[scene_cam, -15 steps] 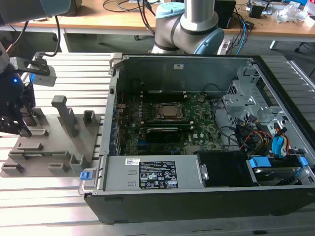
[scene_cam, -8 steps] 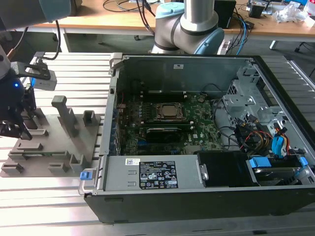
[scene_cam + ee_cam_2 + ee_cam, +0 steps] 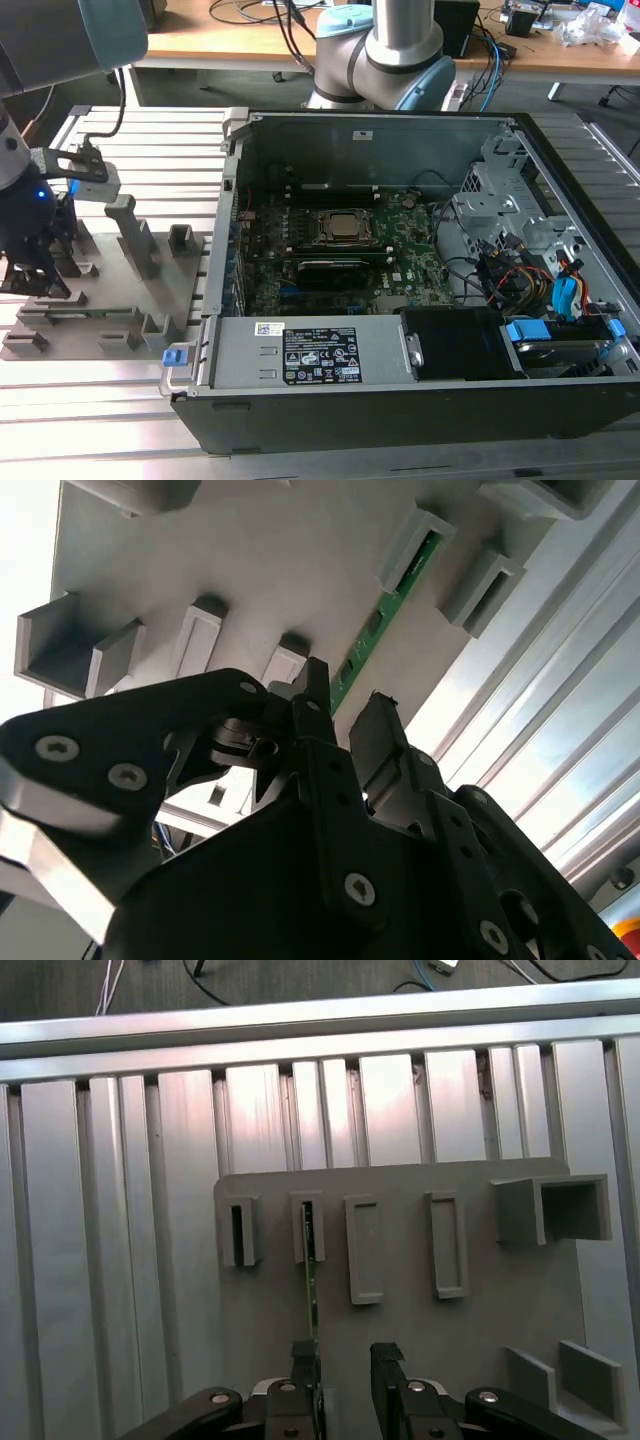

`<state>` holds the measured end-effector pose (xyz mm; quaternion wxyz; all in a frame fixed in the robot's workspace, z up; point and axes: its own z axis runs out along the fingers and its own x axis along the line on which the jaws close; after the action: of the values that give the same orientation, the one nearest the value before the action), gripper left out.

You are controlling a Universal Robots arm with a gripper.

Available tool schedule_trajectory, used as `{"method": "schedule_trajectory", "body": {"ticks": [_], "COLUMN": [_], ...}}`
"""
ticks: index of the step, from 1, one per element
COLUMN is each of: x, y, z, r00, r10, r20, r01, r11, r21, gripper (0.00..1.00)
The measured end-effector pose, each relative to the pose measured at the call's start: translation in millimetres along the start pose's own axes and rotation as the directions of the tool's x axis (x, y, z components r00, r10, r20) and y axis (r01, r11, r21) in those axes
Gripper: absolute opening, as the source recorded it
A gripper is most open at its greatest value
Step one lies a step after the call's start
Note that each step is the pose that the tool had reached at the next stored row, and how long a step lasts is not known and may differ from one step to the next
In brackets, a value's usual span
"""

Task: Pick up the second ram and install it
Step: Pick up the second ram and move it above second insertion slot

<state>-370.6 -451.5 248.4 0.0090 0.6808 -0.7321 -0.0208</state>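
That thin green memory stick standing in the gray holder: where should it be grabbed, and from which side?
Probably from above, pinching the second ram across its two flat faces, mid-length, clear of the gray fixture's slot. It stands on edge, so its thin top edge faces up.

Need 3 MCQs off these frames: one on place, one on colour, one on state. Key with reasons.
1. Where is the ram?
A) in a motherboard slot
B) standing in the grey fixture
C) on the drive cage

2. What colour is the ram?
A) blue
B) black
C) green

3. How is the end effector?
A) open
B) shut on the ram
C) shut on a cable

Key:
1 B, the first wrist view shows it edge-on in the fixture's slots.
2 C, the second wrist view shows a green board.
3 A, a gap shows between its fingers in both wrist views.
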Motion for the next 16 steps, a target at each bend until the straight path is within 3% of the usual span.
{"method": "schedule_trajectory", "body": {"ticks": [2,9,12,16], "x": [0.2,7.6,7.9,8.1], "y": [-0.3,-1.0,-1.3,-1.5], "z": [3.8,23.3,34.6,44.0], "r00": [0.9996,0.9995,0.9999,1.0000], "r10": [-0.029,-0.031,-0.013,0.001], "r20": [-0.0041,-0.0044,-0.0041,-0.0040], "r01": [0.029,0.031,0.013,-0.001], "r11": [0.9996,0.9995,0.9999,1.0000], "r21": [-0.0004,-0.0004,0.0000,0.0002], "gripper": [0.36,0.36,0.36,0.36]}}
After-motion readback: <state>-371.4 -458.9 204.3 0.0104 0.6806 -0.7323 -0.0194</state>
